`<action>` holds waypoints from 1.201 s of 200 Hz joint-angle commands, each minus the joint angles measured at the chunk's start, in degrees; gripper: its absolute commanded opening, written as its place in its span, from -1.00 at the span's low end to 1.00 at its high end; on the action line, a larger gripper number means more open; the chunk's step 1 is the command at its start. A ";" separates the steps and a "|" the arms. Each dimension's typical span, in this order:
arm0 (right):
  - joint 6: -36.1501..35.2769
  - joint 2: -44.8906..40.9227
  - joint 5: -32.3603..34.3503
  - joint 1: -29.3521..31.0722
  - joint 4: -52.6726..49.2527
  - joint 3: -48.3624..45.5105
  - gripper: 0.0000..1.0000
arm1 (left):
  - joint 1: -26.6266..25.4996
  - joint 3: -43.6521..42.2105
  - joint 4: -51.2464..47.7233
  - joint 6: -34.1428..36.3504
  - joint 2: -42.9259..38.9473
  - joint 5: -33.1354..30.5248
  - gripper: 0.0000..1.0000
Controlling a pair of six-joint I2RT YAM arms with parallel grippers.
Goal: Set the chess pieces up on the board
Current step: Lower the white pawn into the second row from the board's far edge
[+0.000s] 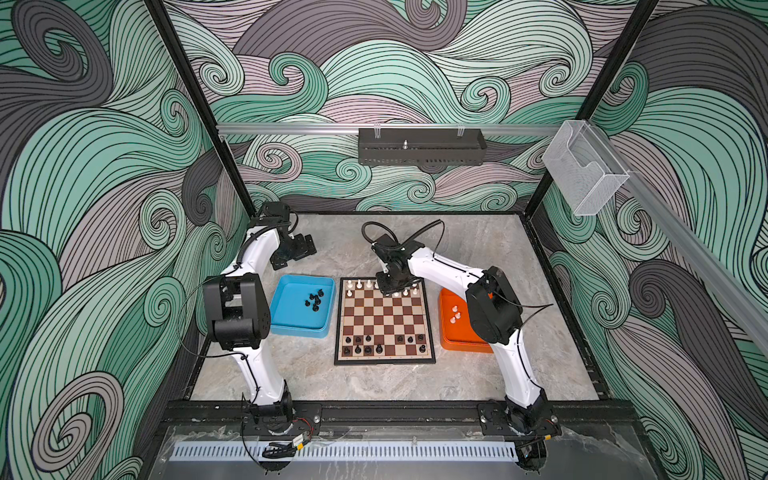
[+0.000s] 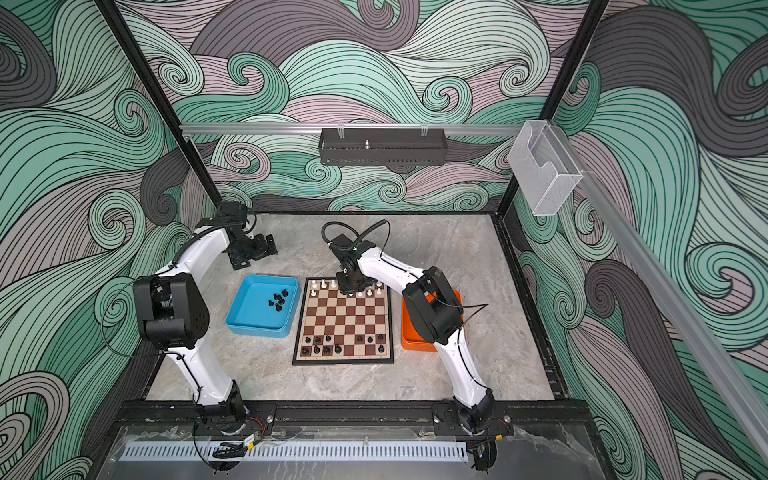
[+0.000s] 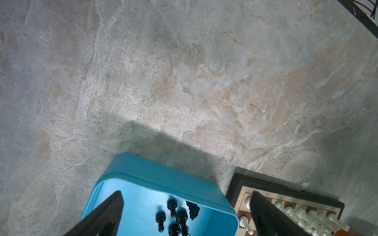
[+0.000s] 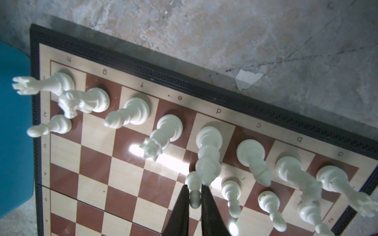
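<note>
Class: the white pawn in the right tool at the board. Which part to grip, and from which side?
Grip the white pawn by its narrow neck under the head, from straight above. It is upright, and a tall white piece and another pawn crowd its wide base, leaving only the top free; the right tool pinches it there.

The board (image 4: 122, 173) carries the letters h, g, f, e, d, c, b, a, printed along one cream margin. The numbers 2, 3 and 4 run down the adjoining margin.
</note>
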 commanded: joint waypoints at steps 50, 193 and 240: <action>-0.43 1.67 1.49 0.31 -1.06 1.66 -0.68 | 0.58 0.67 -0.86 -0.52 0.68 0.66 0.97; -0.42 1.24 1.56 0.35 -0.98 1.78 -0.63 | 0.59 0.63 -0.86 -0.56 0.58 0.81 0.97; -0.24 -0.80 1.75 0.41 -0.89 1.23 -0.55 | 0.63 0.68 -0.86 -0.60 0.59 0.88 0.97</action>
